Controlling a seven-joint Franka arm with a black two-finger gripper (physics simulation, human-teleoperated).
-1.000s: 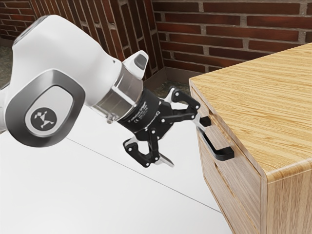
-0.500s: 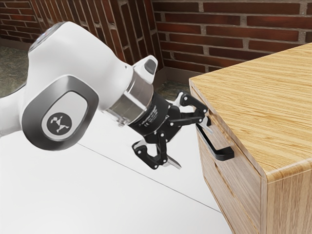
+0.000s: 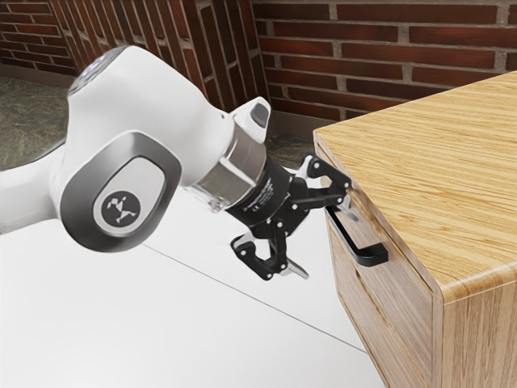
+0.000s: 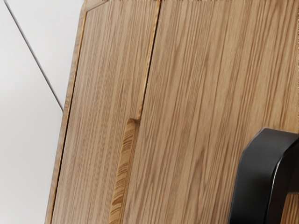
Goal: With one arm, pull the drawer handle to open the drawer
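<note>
A wooden cabinet stands at the exterior view's right, with its top drawer front facing left. A black bar handle runs slantwise across that front. My gripper is open, its fingers spread wide just left of the handle. The upper fingertip sits by the handle's upper end, close to the cabinet's top edge. Away from the front, the lower fingertip hangs over the table. In the wrist view the drawer front is very near, and one end of the handle curves up beside my hand.
The cabinet rests on a white table with a thin seam line across it. A red brick wall stands behind. A second drawer front lies below the top one. In the wrist view a seam splits two wood panels.
My arm has moved toward the exterior view's right, bringing the open gripper closer to the handle. The drawer front and handle have not moved.
</note>
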